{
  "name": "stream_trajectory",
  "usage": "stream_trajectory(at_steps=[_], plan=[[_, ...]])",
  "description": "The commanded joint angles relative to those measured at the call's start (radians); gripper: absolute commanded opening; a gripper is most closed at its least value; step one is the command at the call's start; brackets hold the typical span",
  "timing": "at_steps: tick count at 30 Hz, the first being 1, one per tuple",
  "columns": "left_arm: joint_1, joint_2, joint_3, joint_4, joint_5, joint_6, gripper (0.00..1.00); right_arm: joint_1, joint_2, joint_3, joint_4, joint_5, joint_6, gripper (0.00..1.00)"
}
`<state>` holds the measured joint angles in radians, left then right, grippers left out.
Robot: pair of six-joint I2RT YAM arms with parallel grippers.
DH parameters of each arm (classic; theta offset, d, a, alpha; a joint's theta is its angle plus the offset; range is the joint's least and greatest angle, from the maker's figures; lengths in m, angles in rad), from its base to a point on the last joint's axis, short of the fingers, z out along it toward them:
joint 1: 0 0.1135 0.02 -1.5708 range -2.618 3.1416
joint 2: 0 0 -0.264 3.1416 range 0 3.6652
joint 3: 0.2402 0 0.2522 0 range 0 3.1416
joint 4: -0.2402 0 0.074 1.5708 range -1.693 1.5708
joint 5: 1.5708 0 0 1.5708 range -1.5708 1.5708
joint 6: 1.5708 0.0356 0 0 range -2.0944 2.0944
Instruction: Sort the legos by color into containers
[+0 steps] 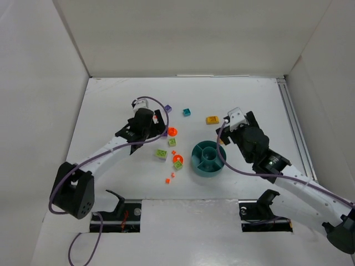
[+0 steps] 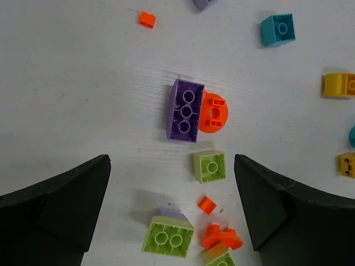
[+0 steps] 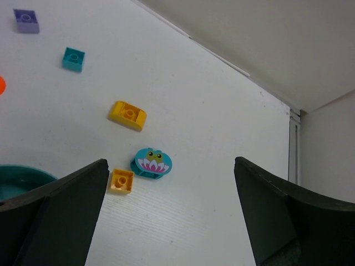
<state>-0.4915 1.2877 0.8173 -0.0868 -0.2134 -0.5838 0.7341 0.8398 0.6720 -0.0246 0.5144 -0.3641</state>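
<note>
The legos lie scattered on the white table. In the left wrist view, a purple brick (image 2: 185,110) touches an orange disc (image 2: 213,112). A lime square (image 2: 209,166), a lime two-stud brick (image 2: 166,236), a tiny orange bit (image 2: 207,204) and an orange piece (image 2: 222,237) lie lower down. My left gripper (image 2: 172,166) hangs open above them, holding nothing. The teal dish (image 1: 208,158) with its containers sits mid-table. My right gripper (image 3: 172,166) is open and empty above a teal lily-pad piece (image 3: 152,162) and a small yellow brick (image 3: 121,180).
A yellow curved brick (image 3: 127,115), a teal brick (image 3: 73,59) and a purple brick (image 3: 26,20) lie farther back. Small orange bits (image 1: 170,178) sit near the front. White walls enclose the table, and a rail (image 1: 294,127) runs along its right side.
</note>
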Motion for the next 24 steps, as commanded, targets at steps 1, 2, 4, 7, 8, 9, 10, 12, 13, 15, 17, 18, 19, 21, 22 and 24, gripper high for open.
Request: stream_trajectory(at_steps=[1,2,4,7,8,9,10,12,13,15,17,18,19,21,22,24], plan=[[-0.001,0.07,0.062,0.078,0.06,0.093,0.91,0.005,0.027,0.024,-0.011,0.035,0.016,0.98],[-0.001,0.088,0.071,0.078,0.06,0.104,0.91,0.005,0.039,0.024,-0.011,0.035,0.016,0.97],[-0.001,0.146,0.095,0.087,0.06,0.113,0.91,0.005,0.05,0.024,-0.011,0.044,0.016,0.97],[-0.001,0.218,0.135,0.097,0.04,0.113,0.86,0.005,0.059,0.034,-0.011,0.044,0.016,0.94],[-0.001,0.234,0.135,0.098,0.04,0.113,0.86,-0.004,0.059,0.034,-0.011,0.044,0.016,0.94],[-0.001,0.248,0.149,0.111,0.04,0.122,0.84,-0.004,0.059,0.034,-0.011,0.044,0.016,0.94],[-0.001,0.272,0.161,0.127,0.04,0.122,0.84,-0.004,0.059,0.034,-0.02,0.044,0.016,0.93],[-0.001,0.295,0.17,0.136,0.051,0.136,0.83,-0.004,0.059,0.034,-0.02,0.044,0.016,0.93],[-0.001,0.308,0.171,0.162,0.06,0.145,0.82,-0.004,0.059,0.034,-0.02,0.044,0.016,0.93],[-0.001,0.35,0.193,0.162,0.06,0.145,0.82,-0.004,0.068,0.034,-0.029,0.044,0.016,0.93],[-0.001,0.384,0.224,0.162,0.071,0.154,0.77,-0.004,0.068,0.034,-0.029,0.044,0.016,0.93],[-0.001,0.416,0.238,0.15,0.071,0.154,0.76,-0.004,0.068,0.034,-0.029,0.044,0.016,0.93],[-0.001,0.429,0.259,0.15,0.071,0.154,0.75,-0.004,0.068,0.034,-0.029,0.044,0.016,0.93],[-0.001,0.455,0.272,0.141,0.071,0.154,0.72,-0.004,0.068,0.034,-0.029,0.044,0.016,0.93],[-0.001,0.455,0.284,0.14,0.062,0.154,0.7,-0.004,0.068,0.034,-0.038,0.044,0.016,0.93],[-0.001,0.467,0.284,0.13,0.062,0.144,0.67,-0.004,0.068,0.025,-0.038,0.044,0.016,0.93]])
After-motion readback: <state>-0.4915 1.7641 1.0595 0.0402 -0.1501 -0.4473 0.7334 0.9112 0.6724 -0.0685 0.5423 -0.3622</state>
